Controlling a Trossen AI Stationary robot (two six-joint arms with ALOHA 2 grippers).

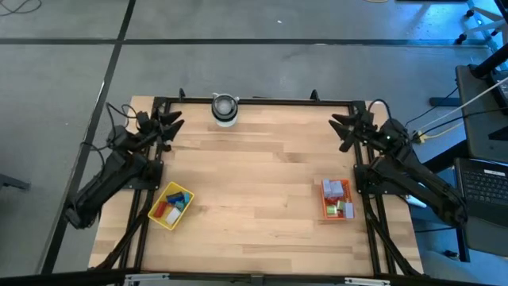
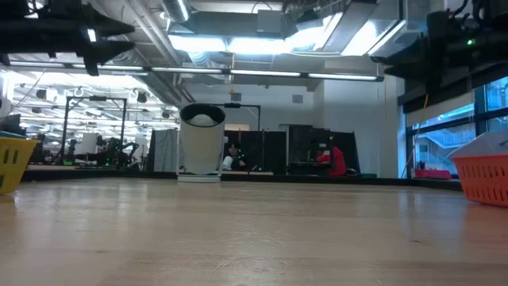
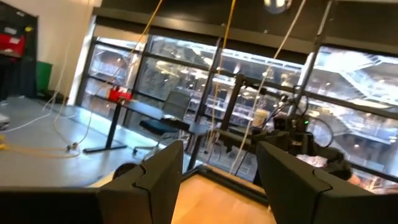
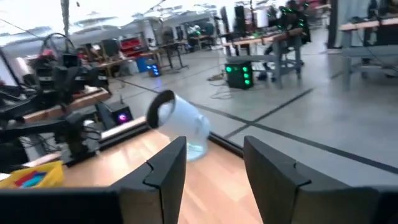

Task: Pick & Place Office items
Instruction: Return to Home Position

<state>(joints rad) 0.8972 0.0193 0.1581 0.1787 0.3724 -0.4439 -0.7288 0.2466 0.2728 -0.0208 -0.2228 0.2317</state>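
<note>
now, nearest the front edge of the table (image 1: 254,171), a yellow tray (image 1: 159,219) on the left side holds red, blue and green office items (image 1: 173,204). an orange tray (image 1: 321,200) on the right side holds more of them, lavender, green and red. farther back, the left claw (image 1: 175,127) hangs over the table's left rear corner, its fingers (image 3: 161,180) apart with nothing between them. the right claw (image 1: 341,129) hangs over the right rear corner, fingers (image 4: 165,174) likewise apart and bare. at the far edge stands a white cylinder (image 1: 225,110), well apart from both trays.
</note>
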